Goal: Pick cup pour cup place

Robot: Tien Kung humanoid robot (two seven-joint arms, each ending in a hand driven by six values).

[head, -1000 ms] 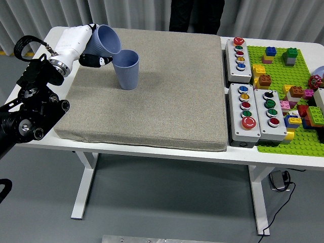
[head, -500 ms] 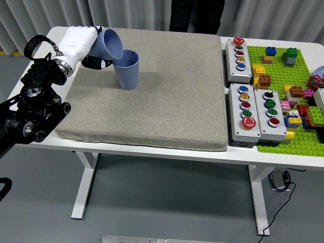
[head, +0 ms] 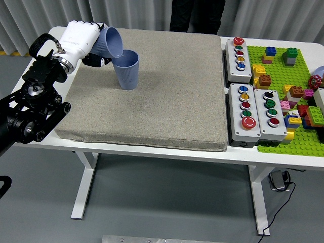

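Standing upright toward the far left of a grey mat (head: 167,96) on the white worktop (head: 152,151), a blue cup (head: 127,69) has its mouth facing up. Over it, a second blue cup, the tilted cup (head: 109,43), is held by the left hand (head: 81,41), white-shelled, fingers (head: 97,61) wrapped around its body; its mouth leans down and to the right, the lower lip just at or touching the rim of the upright one. Whether anything is passing between them cannot be told. Black left arm (head: 33,106) enters from the left edge, bent up over the mat's near left corner. Right arm not visible. To the right of the mat, three grey button boxes: one box (head: 239,59) at the far side with a column of coloured buttons, two boxes (head: 255,114) side by side nearer, each with a column of buttons. Further right, a green baseplate (head: 283,139) carrying scattered toy bricks (head: 296,101) in several colours. At the far side of the worktop, a person (head: 196,15) in dark clothing stands, only the legs showing, hands unseen.
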